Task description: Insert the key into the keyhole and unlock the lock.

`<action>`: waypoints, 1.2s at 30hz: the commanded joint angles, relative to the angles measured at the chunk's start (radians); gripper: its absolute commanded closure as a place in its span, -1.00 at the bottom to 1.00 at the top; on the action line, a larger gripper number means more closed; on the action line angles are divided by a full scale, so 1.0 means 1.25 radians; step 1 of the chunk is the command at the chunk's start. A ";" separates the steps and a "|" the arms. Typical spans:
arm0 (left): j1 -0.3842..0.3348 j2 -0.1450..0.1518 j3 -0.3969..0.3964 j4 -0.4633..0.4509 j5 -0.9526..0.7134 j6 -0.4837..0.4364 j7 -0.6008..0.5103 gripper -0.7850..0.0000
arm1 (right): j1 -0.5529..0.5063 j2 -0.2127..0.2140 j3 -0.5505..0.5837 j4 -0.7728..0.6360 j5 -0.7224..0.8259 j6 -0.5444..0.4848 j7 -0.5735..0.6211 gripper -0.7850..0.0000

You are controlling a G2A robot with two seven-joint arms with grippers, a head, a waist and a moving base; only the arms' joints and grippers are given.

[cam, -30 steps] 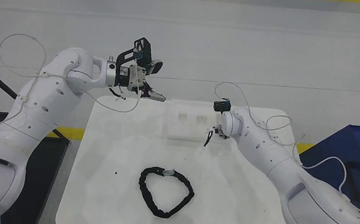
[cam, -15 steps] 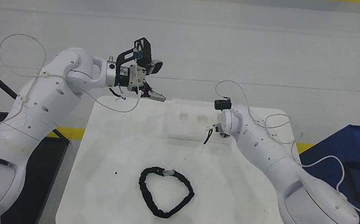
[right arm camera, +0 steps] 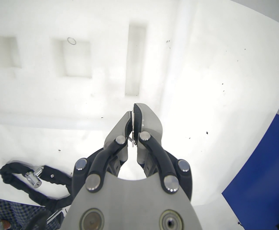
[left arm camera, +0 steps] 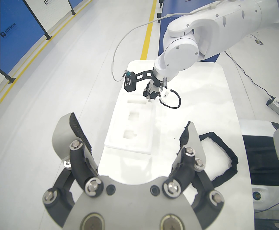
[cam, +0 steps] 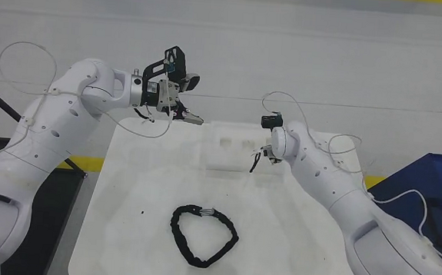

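While the right gripper hangs over the white foam tray, its jaws are pressed together on a thin metal sliver, probably the key; just an edge shows between the pads, so not certain. Straight ahead of the jaw tips: a long narrow slot in the tray. Off to one side of the tips, two square recesses, a small ring at the rim of the nearer one. Chain lock lies on the table back behind the jaws, level with the gripper's base, well apart from the tips; its silver cylinder end sits where the black sleeve closes the loop. Top view: lock is a closed loop, near the table's middle, apart from the tray. Left gripper jaws spread wide, hovering by the table's far corner; tray lies ahead of and between its tips, lock loop past the outside of one finger. Right gripper also shows beyond the left tips, at the tray's far end, tips down over the slot. Key and lock not touching.
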 commanded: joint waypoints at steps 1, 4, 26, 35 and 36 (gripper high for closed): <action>0.000 0.000 0.000 0.000 0.000 0.000 0.000 -1.00 | -0.004 0.009 0.016 -0.022 -0.001 -0.002 0.008 1.00; 0.000 0.000 0.000 0.000 0.000 0.000 0.000 -1.00 | -0.018 0.028 0.059 -0.062 0.028 -0.042 0.027 1.00; 0.000 0.000 0.000 0.000 0.000 0.000 0.000 -1.00 | -0.184 0.124 0.327 -0.171 0.505 -0.466 0.316 1.00; 0.000 0.000 0.000 0.000 0.000 0.000 0.000 -1.00 | -0.131 0.097 0.294 -0.015 0.601 -0.501 0.318 1.00; 0.000 0.000 0.000 0.000 0.000 0.000 0.000 -1.00 | -0.128 0.096 0.292 -0.006 0.603 -0.503 0.317 1.00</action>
